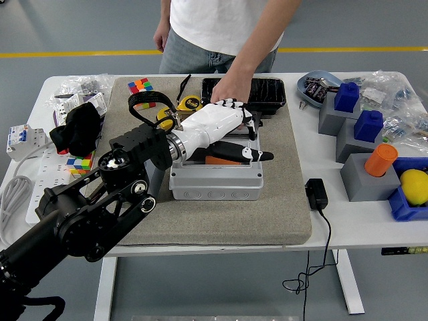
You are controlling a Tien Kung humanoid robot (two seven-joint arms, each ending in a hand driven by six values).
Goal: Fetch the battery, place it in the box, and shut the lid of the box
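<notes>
The grey box sits in the middle of the grey mat. An orange battery lies inside it, partly hidden. My left hand, white with black fingertips, is spread flat over the box's opening and holds nothing. The clear lid shows only as an edge by my fingers; most of it is hidden behind my hand. A person's hand rests at the box's far edge, by my fingertips. My right arm is out of view.
A black tray, a yellow tape measure and a colour cube lie behind the box. A black adapter with its cable lies to the right. Grey stands with blue blocks, an orange cylinder and a lemon stand at the far right.
</notes>
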